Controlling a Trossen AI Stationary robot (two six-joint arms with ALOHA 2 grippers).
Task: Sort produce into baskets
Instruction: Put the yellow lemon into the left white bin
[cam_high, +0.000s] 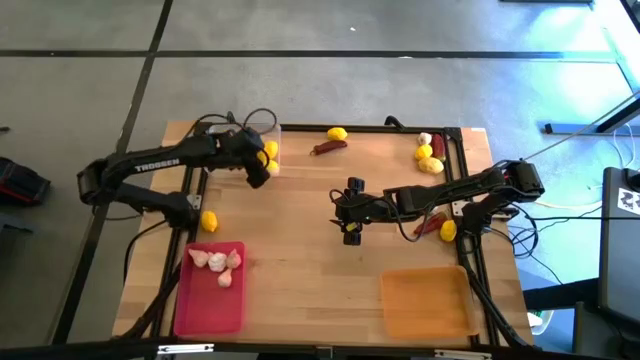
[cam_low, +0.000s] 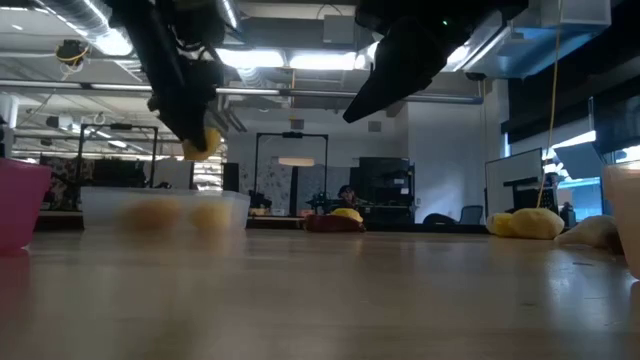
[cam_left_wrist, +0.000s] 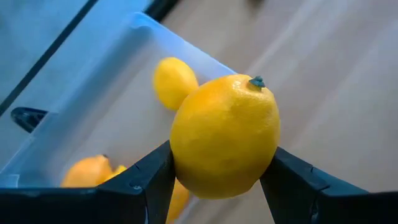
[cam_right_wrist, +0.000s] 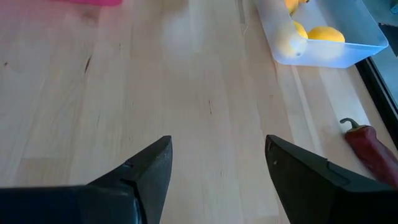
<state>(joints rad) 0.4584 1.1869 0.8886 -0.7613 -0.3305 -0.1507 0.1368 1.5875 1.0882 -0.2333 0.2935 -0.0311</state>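
High view: left arm housing reads "TROSSEN" in white. Left pincer (cam_high: 262, 166) clamped on a lemon (cam_left_wrist: 225, 134), held over the edge of the clear basket (cam_high: 275, 135), which holds more lemons. Right pincer (cam_high: 351, 212) hovers mid-counter (cam_high: 300, 260), fingers apart, empty. Garlic bulbs (cam_high: 217, 262) lie in pink basket (cam_high: 205, 310); orange basket (cam_high: 425, 300) empty. A chili pepper (cam_high: 328, 147) lies loose near the counter's far edge.

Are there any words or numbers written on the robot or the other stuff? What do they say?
"TROSSEN": white letters on the dark left arm, read in the high view.
A white sign on the dark box at the picture's right edge: too small to read.
Nothing is written on the round yellow lemon that the left end effector holds, on the clear plastic tray, or on the wooden table.
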